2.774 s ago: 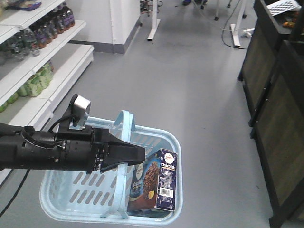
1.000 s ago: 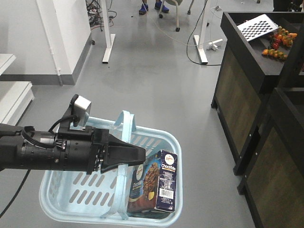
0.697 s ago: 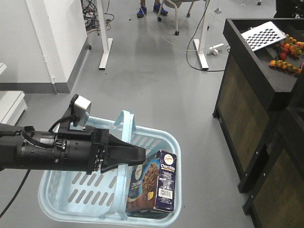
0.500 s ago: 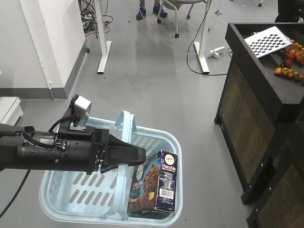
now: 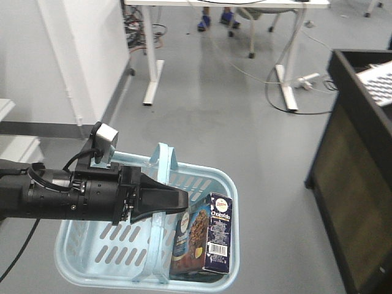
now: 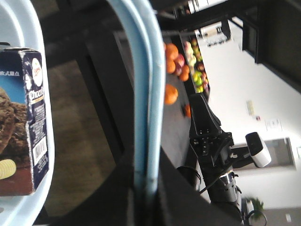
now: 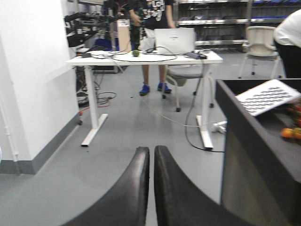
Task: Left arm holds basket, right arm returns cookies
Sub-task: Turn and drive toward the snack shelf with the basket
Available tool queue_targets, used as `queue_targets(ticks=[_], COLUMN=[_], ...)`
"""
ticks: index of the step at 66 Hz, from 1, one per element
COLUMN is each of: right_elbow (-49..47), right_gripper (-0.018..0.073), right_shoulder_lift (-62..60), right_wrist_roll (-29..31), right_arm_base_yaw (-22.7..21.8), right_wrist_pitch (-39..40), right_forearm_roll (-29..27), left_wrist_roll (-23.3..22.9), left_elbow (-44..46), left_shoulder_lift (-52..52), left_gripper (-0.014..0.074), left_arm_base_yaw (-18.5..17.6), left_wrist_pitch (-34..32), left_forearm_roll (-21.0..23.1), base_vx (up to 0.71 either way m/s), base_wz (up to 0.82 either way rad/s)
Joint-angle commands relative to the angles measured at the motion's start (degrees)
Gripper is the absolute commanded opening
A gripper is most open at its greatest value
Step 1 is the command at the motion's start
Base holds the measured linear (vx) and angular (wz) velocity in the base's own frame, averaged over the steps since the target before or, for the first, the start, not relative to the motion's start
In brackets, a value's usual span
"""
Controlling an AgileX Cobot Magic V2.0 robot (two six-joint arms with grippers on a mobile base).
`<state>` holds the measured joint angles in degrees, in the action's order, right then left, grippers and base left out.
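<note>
My left gripper (image 5: 181,199) is shut on the two hoop handles (image 5: 163,158) of the light blue basket (image 5: 92,266), which hangs under the black left arm (image 5: 61,196). In the left wrist view the handles (image 6: 143,94) run straight between the closed jaws of that gripper (image 6: 145,188). The cookies (image 5: 211,236), a dark navy and brown box, stand upright in the basket's right end and show again as the box (image 6: 23,127) at the left edge of that view. My right gripper (image 7: 151,150) points out over the floor, shut and holding nothing, away from the basket.
A dark wooden stand (image 5: 361,184) fills the right side, and fruit (image 6: 170,94) lies on it. White desk legs (image 5: 150,67) and cables stand ahead, with a person (image 7: 150,14) behind the desk. A white wall (image 5: 79,61) and a low shelf (image 5: 12,147) are on the left.
The surroundings have slid across the front view: the stocked shelves left the frame, and the dark stand shifted left and then back right. Left arm, basket and cookies keep the same pose.
</note>
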<state>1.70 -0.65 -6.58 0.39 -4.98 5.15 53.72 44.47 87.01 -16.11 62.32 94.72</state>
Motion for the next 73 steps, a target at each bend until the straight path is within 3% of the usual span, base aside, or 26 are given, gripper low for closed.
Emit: queue_targets(ticks=[1, 73], right_elbow=[0.9, 0.9], right_gripper=[-0.001, -0.001], right_shoulder_lift=[-0.7, -0.7], right_wrist_roll=[0.5, 0.5], right_arm_base_yaw=[-0.4, -0.4], right_wrist_pitch=[4.2, 4.2], right_forearm_roll=[0.1, 0.1], left_wrist_roll=[1.1, 1.1], left_elbow=[2.1, 2.1], left_shoulder_lift=[-2.4, -2.4], left_gripper=[-0.0003, -0.0003], left_arm_base_yaw=[-0.3, -0.3], left_wrist_pitch=[4.3, 4.2], left_forearm_roll=[7.2, 7.2], base_vx=[0.31, 0.28], base_wz=[0.4, 0.75])
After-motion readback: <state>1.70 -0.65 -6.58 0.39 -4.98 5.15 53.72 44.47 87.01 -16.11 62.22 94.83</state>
